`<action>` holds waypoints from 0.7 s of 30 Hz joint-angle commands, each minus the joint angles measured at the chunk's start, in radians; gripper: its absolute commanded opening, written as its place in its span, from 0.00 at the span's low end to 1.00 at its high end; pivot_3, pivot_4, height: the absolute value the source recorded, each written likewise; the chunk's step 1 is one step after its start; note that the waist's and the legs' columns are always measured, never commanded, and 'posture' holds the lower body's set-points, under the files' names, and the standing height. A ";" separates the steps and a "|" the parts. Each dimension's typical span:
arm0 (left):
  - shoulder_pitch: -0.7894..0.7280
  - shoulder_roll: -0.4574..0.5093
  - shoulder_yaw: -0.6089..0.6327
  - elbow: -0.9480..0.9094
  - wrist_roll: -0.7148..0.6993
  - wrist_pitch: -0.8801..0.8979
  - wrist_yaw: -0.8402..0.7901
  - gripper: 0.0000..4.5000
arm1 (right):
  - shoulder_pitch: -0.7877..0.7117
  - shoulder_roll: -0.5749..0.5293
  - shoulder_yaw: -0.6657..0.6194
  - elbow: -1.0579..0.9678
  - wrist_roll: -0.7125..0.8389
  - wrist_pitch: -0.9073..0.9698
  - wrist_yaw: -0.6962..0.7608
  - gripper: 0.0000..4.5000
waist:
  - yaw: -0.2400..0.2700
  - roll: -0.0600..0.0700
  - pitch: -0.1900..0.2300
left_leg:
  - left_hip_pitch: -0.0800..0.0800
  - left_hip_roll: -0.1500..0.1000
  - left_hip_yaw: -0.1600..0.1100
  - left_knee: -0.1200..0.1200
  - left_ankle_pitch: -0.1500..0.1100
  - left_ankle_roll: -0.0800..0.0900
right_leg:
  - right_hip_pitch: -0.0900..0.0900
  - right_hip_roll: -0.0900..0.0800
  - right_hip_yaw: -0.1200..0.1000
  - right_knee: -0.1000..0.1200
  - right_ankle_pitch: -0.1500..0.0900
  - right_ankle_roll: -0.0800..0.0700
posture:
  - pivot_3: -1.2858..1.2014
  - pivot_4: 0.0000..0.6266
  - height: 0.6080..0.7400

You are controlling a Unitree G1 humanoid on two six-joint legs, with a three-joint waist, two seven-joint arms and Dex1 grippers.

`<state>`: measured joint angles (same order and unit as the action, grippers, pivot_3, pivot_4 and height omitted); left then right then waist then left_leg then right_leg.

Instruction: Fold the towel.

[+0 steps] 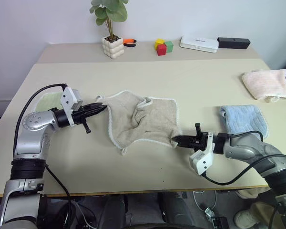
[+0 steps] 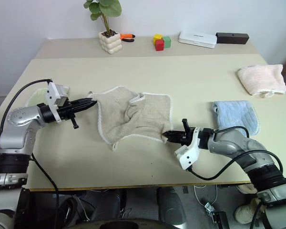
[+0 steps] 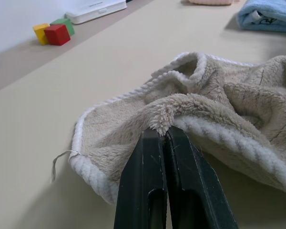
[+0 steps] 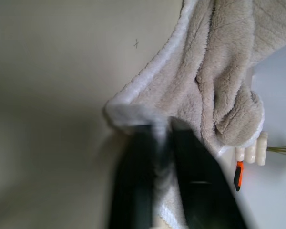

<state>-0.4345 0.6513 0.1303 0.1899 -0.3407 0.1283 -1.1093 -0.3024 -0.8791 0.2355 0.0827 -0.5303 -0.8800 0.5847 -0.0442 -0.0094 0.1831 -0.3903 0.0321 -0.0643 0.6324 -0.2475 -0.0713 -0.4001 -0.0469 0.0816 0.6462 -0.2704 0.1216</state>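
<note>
The beige towel (image 1: 143, 121) lies crumpled and partly spread in the middle of the table, its whitish edging showing all round. My left gripper (image 1: 104, 108) is shut on the towel's far left corner; the left wrist view has a fold of terry pinched between the two black fingertips (image 3: 155, 138). My right gripper (image 1: 174, 140) sits at the towel's near right corner. In the right wrist view, the edging of that corner (image 4: 128, 112) is caught between the blurred fingers, which are still closing on it.
A light blue folded towel (image 1: 243, 119) lies just behind my right arm, a pink one (image 1: 267, 83) at the far right, a pale green one (image 1: 47, 101) under my left arm. A potted plant (image 1: 113, 46), coloured blocks (image 1: 163, 46) and two boxes (image 1: 199, 44) line the back.
</note>
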 commanded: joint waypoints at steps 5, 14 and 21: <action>0.038 0.074 0.036 -0.027 -0.027 0.029 -0.025 0.00 | 0.026 -0.031 -0.056 -0.090 0.399 0.237 0.148 0.01 | -0.002 0.000 0.000 | 0.000 0.000 0.000 0.000 0.000 0.000 | 0.000 0.000 0.000 0.000 0.000 0.000 | 0.52 0.24 1.00; -0.180 0.015 0.036 0.248 0.052 -0.075 0.170 0.00 | -0.094 -0.014 -0.188 -0.163 0.893 0.930 0.317 0.01 | 0.007 -0.001 0.000 | 0.000 0.000 -0.001 0.003 0.000 0.000 | 0.002 0.000 -0.001 0.001 0.000 0.000 | 0.52 0.24 1.00; -0.493 -0.070 0.006 0.637 0.170 -0.310 0.331 0.00 | -0.418 0.141 -0.199 0.174 0.805 0.931 0.260 0.01 | -0.002 -0.002 0.002 | -0.001 0.000 -0.001 0.002 0.000 0.000 | 0.000 0.000 -0.001 0.001 0.000 0.000 | 0.52 0.24 1.00</action>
<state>-0.8655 0.5762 0.1346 0.7616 -0.2123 -0.0941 -0.8315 -0.6409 -0.7548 0.0683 0.1957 0.2990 0.0881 0.8724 -0.0465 -0.0115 0.1854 -0.3911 0.0319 -0.0653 0.6345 -0.2474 -0.0712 -0.4009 -0.0464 0.0805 0.6476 -0.2703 0.1216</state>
